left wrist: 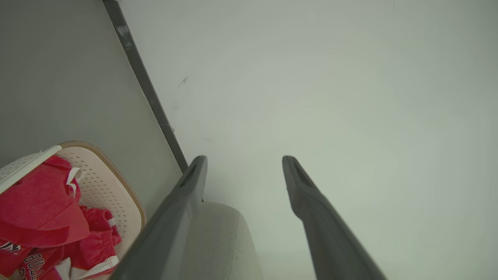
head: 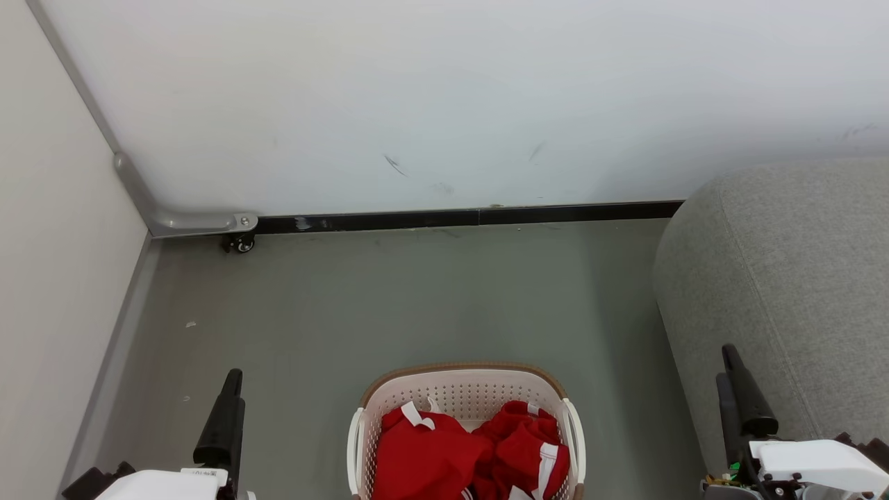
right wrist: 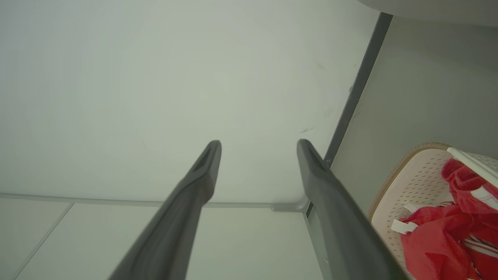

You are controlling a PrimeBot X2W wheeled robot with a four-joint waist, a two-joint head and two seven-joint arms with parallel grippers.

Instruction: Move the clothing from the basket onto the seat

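My left gripper (left wrist: 244, 161) has its 2 fingers spread wide with nothing between them, and beyond their tips is bare pale wall. My right gripper (right wrist: 260, 144) is the same: fully spread, empty, pointing at the wall. Both hang above the grey floor (head: 389, 305), touching nothing.

The clothing (head: 458, 451) lies between my 2 grippers, low and inward from each. It is a crumpled red heap with white trim inside the basket (head: 462, 367), which stands on the floor straight ahead of me, its near end cut off by the bottom of the head view. From the left wrist I can read part of the black and white lettering on 1 garment. The heap is bunched, so I see no clear long axis. A fold rises on its right side and a flatter spread lies on its left.

The seat (head: 785, 278) is on my right, a big grey cushion well clear of the basket. My right gripper sits just in front of its near corner.

By my judgement, both arms are about equally far from the heap, the left perhaps slightly nearer. The right arm is clearly nearer the seat. So the move turns on a sideways carry: reach down and inward to the heap, lift, then swing right. No garment is out yet, so the task is at its start.
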